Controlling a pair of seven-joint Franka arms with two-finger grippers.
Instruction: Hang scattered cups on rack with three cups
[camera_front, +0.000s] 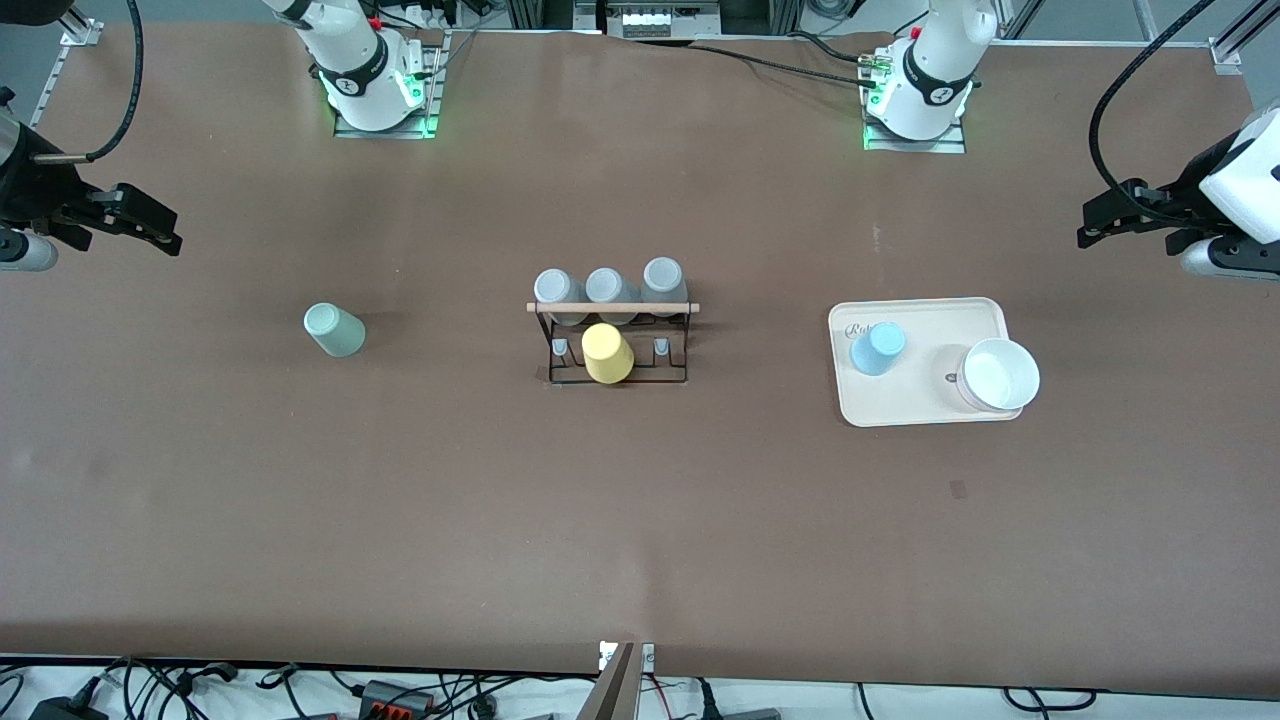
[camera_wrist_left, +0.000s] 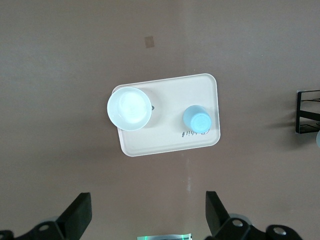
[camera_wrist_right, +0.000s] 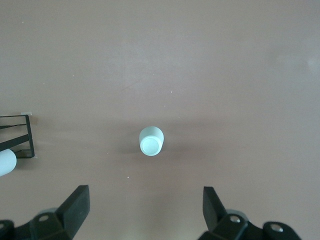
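The pale mint-green cup (camera_front: 334, 330) stands upside down on the bare table toward the right arm's end; it also shows in the right wrist view (camera_wrist_right: 151, 141). The light blue cup (camera_front: 878, 348) stands upside down on a cream tray (camera_front: 930, 412); it also shows in the left wrist view (camera_wrist_left: 197, 120). The black wire rack (camera_front: 612, 345) with a wooden rod stands mid-table. It holds three grey cups (camera_front: 610, 288) and a yellow cup (camera_front: 607, 354). My right gripper (camera_front: 160, 228) (camera_wrist_right: 145, 200) is open and empty, up over the table's right-arm end. My left gripper (camera_front: 1092, 228) (camera_wrist_left: 147, 205) is open and empty, up over the left-arm end.
A white bowl (camera_front: 998, 375) sits on the cream tray beside the blue cup, toward the left arm's end. Two short pegs on the rack's nearer row, either side of the yellow cup, stand bare. A small tape patch (camera_front: 958, 488) lies nearer the camera than the tray.
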